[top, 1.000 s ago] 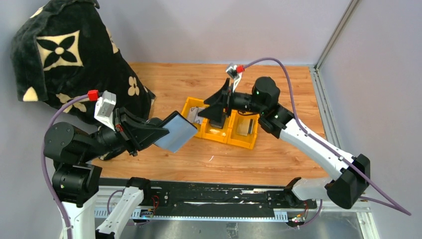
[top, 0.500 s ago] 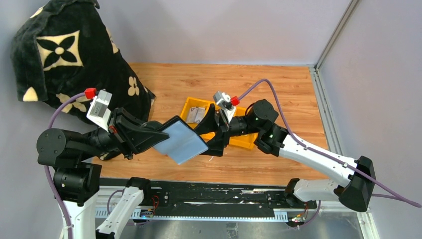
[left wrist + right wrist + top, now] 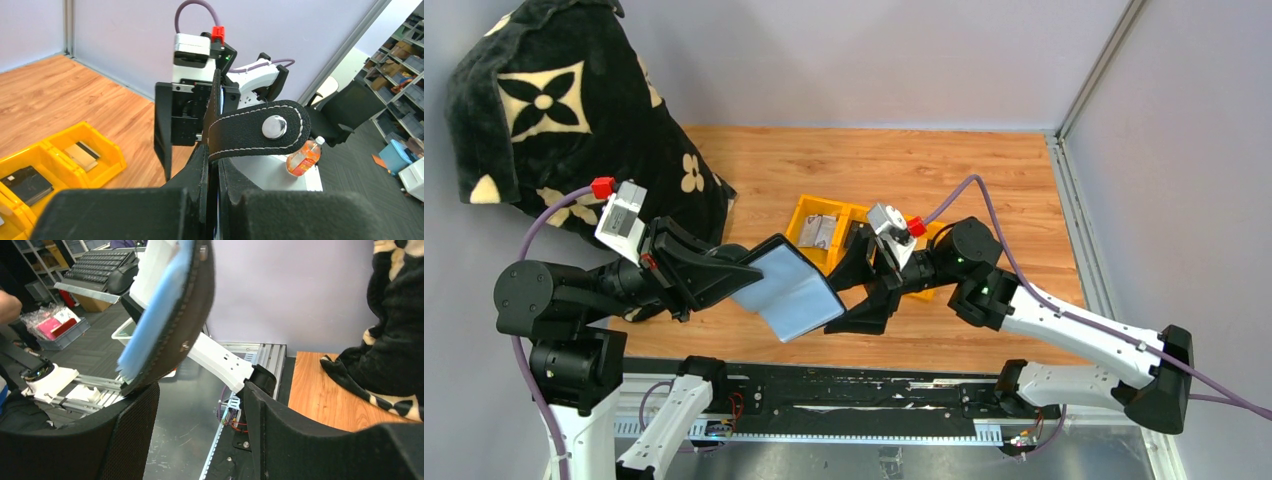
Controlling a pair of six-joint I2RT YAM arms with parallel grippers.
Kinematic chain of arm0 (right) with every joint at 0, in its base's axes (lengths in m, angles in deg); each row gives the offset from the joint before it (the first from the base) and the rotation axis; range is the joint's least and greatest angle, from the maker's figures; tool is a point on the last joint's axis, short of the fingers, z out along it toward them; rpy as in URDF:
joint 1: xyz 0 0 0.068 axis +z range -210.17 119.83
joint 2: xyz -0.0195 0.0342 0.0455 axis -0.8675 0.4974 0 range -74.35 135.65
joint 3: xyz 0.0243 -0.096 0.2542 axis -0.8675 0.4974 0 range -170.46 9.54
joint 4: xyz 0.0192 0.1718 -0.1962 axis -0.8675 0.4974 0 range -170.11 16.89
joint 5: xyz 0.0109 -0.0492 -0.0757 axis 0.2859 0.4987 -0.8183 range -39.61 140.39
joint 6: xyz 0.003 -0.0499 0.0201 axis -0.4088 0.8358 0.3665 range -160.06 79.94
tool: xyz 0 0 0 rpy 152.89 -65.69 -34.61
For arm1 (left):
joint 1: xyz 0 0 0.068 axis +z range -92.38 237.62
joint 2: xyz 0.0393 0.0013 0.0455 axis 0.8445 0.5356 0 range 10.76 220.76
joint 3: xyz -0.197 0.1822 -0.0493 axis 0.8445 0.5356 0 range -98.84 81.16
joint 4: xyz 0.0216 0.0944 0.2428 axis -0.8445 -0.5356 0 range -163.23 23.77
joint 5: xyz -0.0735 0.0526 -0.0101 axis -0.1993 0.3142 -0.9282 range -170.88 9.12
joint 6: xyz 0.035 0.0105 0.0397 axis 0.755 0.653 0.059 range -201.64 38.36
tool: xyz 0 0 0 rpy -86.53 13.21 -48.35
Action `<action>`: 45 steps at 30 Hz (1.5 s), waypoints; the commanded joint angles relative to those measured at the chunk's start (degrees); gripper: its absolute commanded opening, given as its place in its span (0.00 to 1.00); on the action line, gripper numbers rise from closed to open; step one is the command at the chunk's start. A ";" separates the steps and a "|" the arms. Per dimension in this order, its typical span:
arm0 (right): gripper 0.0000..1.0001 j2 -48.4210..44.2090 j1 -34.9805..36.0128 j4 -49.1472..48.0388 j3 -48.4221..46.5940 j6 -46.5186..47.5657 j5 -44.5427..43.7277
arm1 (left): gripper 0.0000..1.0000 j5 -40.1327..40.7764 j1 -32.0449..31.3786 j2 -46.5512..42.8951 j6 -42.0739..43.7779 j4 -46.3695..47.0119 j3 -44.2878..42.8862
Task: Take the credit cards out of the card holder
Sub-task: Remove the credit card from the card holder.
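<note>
Black flat leather card holder (image 3: pixel 789 290), pale-blue inner face up, is held in the air above the near edge of the wooden surface (image 3: pixel 774 160), clamped at its strap end between the left gripper's (image 3: pixel 742 272) fingers. The right gripper (image 3: pixel 836 300) faces its free edge, fingers apart. Whether a credit card is inside is unclear. A good extraction likely needs a shallow pinch on the card's edge alone, then a straight pull along the pocket, towards the yellow three-compartment bin (image 3: pixel 112 160).

card holder (image 3: pixel 240 136): matt stitched leather | bin (image 3: pixel 107 169): glossy plastic
</note>
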 commanded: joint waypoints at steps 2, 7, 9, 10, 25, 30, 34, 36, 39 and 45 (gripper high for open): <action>0.66 -2.03 2.93 1.80 -1.18 3.77 1.99 | 0.00 0.55 0.04 -0.17 -0.57 0.76 -1.64; 0.65 -2.08 3.98 3.46 -1.98 5.03 1.92 | 0.00 0.69 0.04 -0.04 -0.66 0.58 -1.80; 0.61 -2.18 4.16 3.23 -2.19 5.30 0.92 | 0.00 0.82 0.04 -0.02 -0.66 0.44 -1.90; 0.57 -2.14 4.22 3.17 -2.51 5.35 0.28 | 0.00 0.86 0.04 0.04 -0.68 0.39 -1.88; 0.09 -2.70 4.24 3.42 -4.33 5.55 -8.50 | 0.00 1.52 0.04 0.25 -1.01 0.17 -2.25; 0.00 -3.36 4.34 3.88 -4.06 6.23 -11.65 | 0.00 1.57 0.04 0.39 -1.23 0.17 -2.39; 0.12 -2.89 4.74 1.83 -4.65 5.92 -14.96 | 0.00 1.65 0.04 0.21 -1.66 0.25 -1.61; 0.15 -1.79 4.78 -0.30 -5.48 4.50 -16.21 | 0.00 1.59 0.04 0.01 -1.92 0.41 -0.88; 0.21 0.03 4.79 -2.69 -7.18 2.27 -16.24 | 0.00 1.41 0.04 -0.13 -2.07 0.47 -0.32; 0.39 2.25 4.79 -8.87 -7.87 -3.45 -14.21 | 0.00 1.23 0.04 -0.37 -1.61 0.11 -0.26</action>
